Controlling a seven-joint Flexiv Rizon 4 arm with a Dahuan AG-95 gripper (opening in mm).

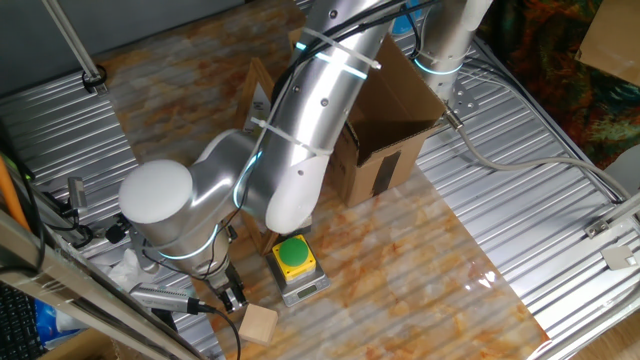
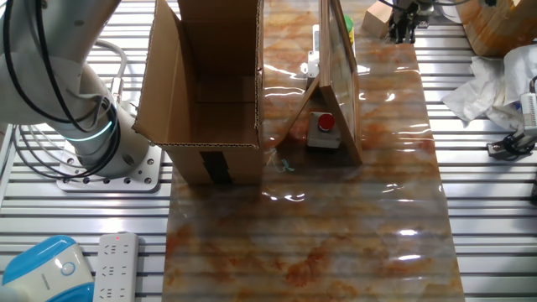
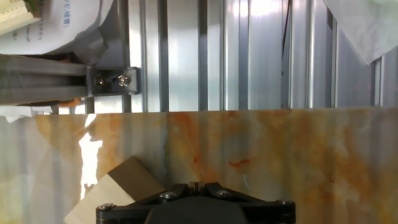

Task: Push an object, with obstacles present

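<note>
**Pincer low beside the wooden cube at the table's edge**

In one fixed view the gripper [image 1: 232, 294] is seen at the lower left of the frame, hanging below the silver arm [image 1: 300, 150] with its dark fingers pointed down at the marbled table [image 1: 420, 260]. The small wooden cube [image 1: 258, 324] lies just right of and below the fingers, close beside them; whether contact is made cannot be told. The fingers are closed: in this view they are seen as a dark cluster, and in the hand view the black fingers of the gripper [image 3: 194, 208] are shown along the bottom edge, with the fingertips together at the middle. Nothing is seen held between the fingers.

In the hand view the cube [image 3: 118, 190] is found at the lower left, turned at an angle, partly hidden behind the black gripper and near the table's edge.

The yellow button [image 1: 293, 256] on its grey base is placed just above and right of the cube in the first fixed view. The open cardboard box [image 1: 385, 125] is seen farther up, near the middle of the frame.

In the other fixed view the gripper [image 2: 404, 25] and cube [image 2: 377, 20] are shown small at the top, right of centre. The box [image 2: 205, 75] fills the upper left, and the framed board [image 2: 342, 84] is propped on edge beside it.
</note>
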